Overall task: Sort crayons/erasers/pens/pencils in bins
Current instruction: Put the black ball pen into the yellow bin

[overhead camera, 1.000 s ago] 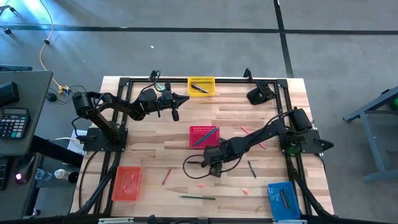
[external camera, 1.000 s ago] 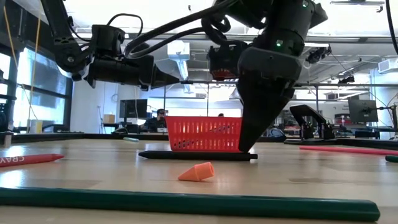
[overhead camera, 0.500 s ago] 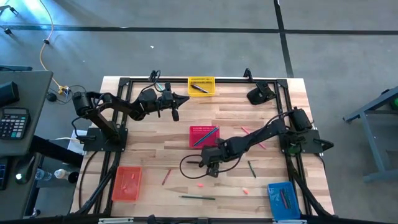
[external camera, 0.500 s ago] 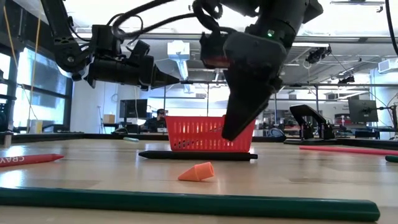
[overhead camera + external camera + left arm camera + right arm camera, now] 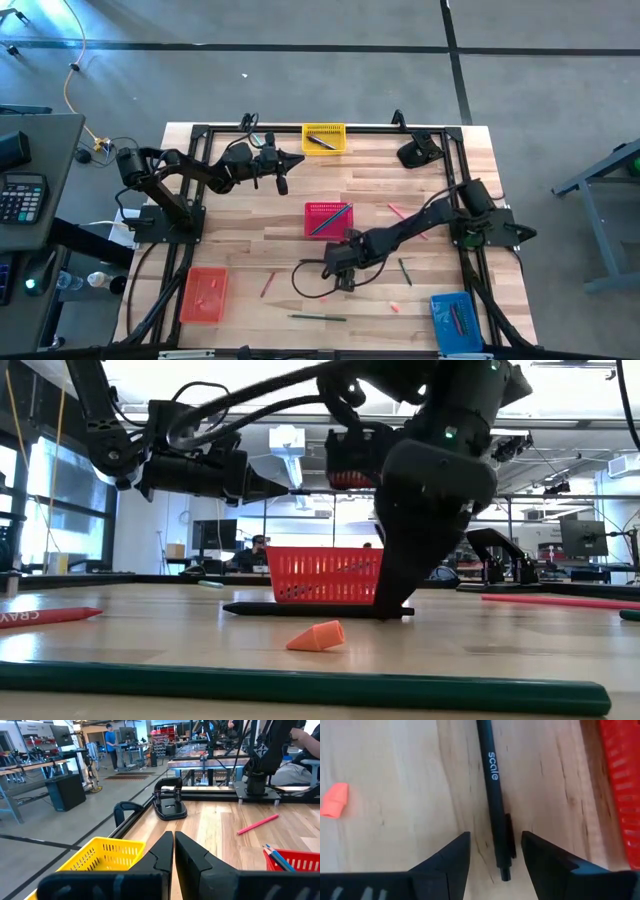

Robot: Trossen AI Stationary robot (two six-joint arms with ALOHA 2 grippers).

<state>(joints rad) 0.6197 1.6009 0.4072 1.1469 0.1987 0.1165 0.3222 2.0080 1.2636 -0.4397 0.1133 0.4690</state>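
Right end effector (image 5: 491,851) straddles black "scale"-lettered pen (image 5: 492,785).

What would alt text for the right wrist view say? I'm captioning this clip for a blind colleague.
The right gripper is open with its two dark fingers straddling the clip end of a black pen lying on the wooden table. An orange-pink eraser lies off to one side, and the red bin edges the other.
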